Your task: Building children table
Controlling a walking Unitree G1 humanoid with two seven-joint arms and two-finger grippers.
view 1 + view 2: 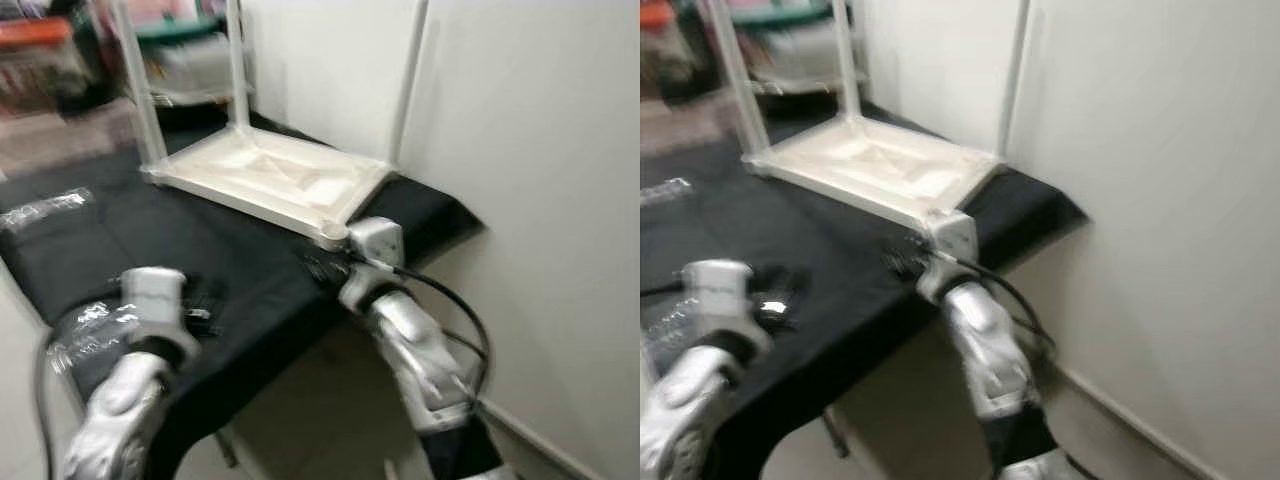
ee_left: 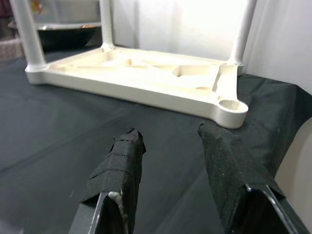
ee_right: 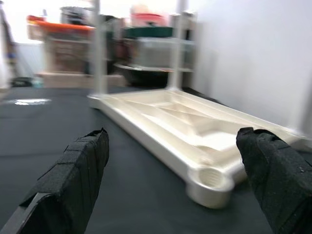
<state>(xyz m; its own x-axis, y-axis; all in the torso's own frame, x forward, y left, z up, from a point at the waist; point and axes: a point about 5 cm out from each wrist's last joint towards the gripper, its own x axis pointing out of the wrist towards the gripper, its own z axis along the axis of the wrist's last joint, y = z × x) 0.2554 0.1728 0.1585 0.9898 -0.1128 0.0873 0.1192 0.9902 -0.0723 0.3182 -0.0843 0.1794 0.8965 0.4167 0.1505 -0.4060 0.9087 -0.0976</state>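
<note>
So the kids' table top (image 1: 265, 180) is lying upside down on the black-covered counter (image 1: 200, 260), up against the white wall (image 1: 520, 150). Three legs (image 1: 236, 60) are standing up out of it, and the near corner socket (image 2: 230, 105) is bare — no leg in it that I can see. My right gripper (image 3: 170, 170) is spread wide, holding nothing, pointed right at that empty socket. My left gripper (image 2: 170, 165) is apart too, hovering low over the cloth a bit back from the table top's edge. There's some clear plastic wrap (image 1: 45, 208) lying on the counter off to my left. My worry — that corner sits near the counter's edge, so a clumsy nudge from my right arm could shove the whole thing sideways or tip it off.
</note>
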